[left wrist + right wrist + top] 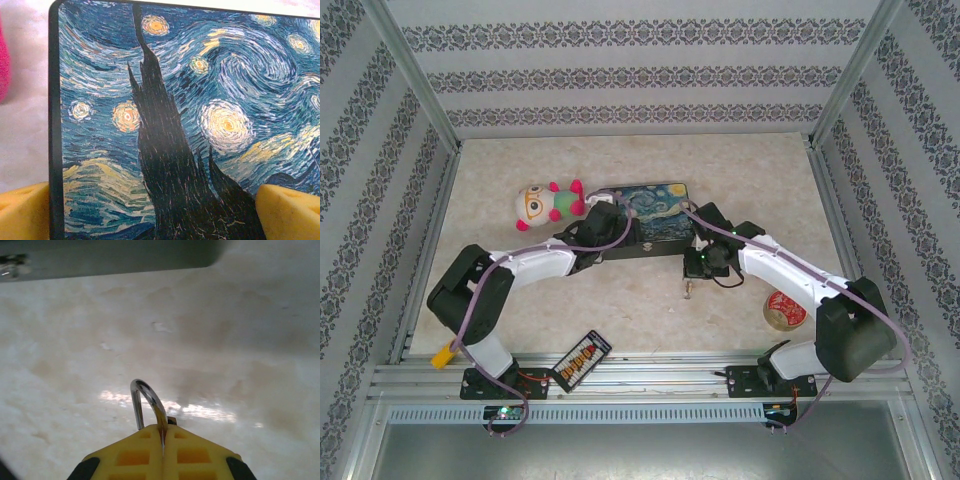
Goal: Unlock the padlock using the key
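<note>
Beyond padlock (137,405), painted box (655,205) (plush (548,203) beside)

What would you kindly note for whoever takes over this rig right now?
Left gripper: open, holding nothing, just above the lid of the Starry-Night-printed tin box.
Right gripper: shut on the small padlock, whose thin silver shackle sticks out past the yellow fingertips.
Done: the padlock is gripped.
Left: set the padlock down and let go. I cannot tell whether the shackle is locked.
</note>
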You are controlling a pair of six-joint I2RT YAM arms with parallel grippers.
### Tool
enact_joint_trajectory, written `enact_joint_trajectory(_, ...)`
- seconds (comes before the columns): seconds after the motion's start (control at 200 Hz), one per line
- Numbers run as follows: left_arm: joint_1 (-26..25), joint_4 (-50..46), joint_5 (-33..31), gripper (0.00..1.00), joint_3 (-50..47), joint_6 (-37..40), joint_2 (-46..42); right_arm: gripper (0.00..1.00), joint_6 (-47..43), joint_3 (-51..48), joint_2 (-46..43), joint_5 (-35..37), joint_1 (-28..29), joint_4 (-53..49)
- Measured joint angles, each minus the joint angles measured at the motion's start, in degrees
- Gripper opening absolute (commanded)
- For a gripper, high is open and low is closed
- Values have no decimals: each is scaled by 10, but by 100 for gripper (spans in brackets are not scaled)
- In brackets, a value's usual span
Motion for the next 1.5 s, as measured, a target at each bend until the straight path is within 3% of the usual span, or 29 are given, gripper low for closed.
enact_joint_trajectory(0.41, 0, 0, 16, 99, -20, -14, -50, 0, -70, -28, 81, -132, -86, 50)
enact_joint_trajectory(0.8, 0, -3, -21, 99, -91, -33, -193, 0, -127, -3, 150, -116, -110, 19)
enact_joint_trajectory(1.079, 0, -31, -72, 99, -133, -40, -290, 35, -127, 2, 151, -101, -110, 14)
enact_joint_trajectory(1.229, 0, -51, -97, 99, -147, -40, -340, 42, -125, 2, 117, -90, -112, 7)
enact_joint_trajectory(1.499, 0, -107, -139, 99, -195, -30, -482, 51, -111, 2, -34, -64, -132, -21)
